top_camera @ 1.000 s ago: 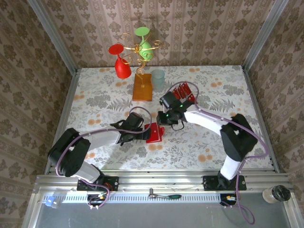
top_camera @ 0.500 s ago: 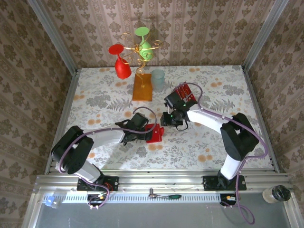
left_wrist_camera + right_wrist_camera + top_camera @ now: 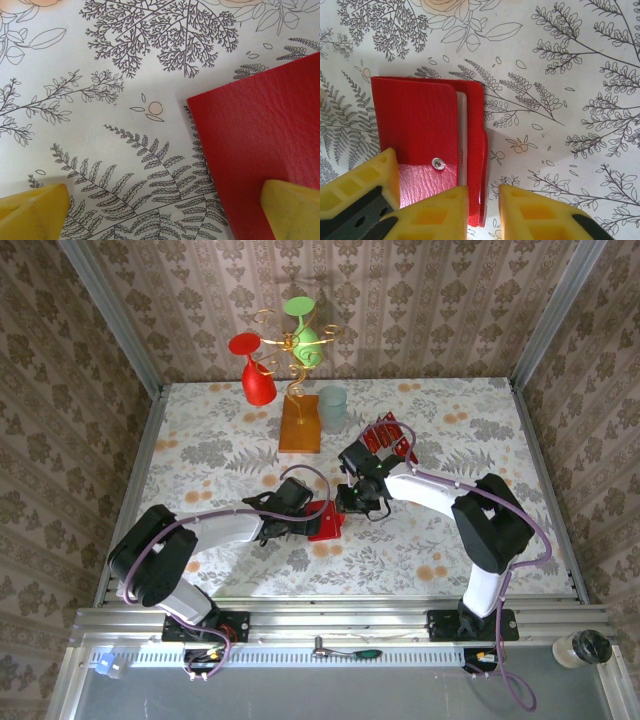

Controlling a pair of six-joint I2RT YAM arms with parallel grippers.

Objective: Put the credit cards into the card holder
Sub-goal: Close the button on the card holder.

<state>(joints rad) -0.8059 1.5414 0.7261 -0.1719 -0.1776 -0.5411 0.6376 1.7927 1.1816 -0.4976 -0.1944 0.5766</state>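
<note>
Evidently to pin it flat, the left gripper (image 3: 162,202), fingers spread wide, rests one on the card holder (image 3: 420,120). It lies centre-left, glossy red, with a snap stud and a pale pocket showing. The right gripper (image 3: 483,192) straddles its edge, fingers nearly together; whether it is pinching I cannot tell.

The top camera looks steeply down from above and behind the arm bases, taking in the whole table (image 3: 200,430). Each wrist camera faces straight down, close over the table, with the left claw (image 3: 162,212) and right claw (image 3: 482,215) at its bottom edge. All three share the wallet (image 3: 327,521) near the table's middle.
</note>
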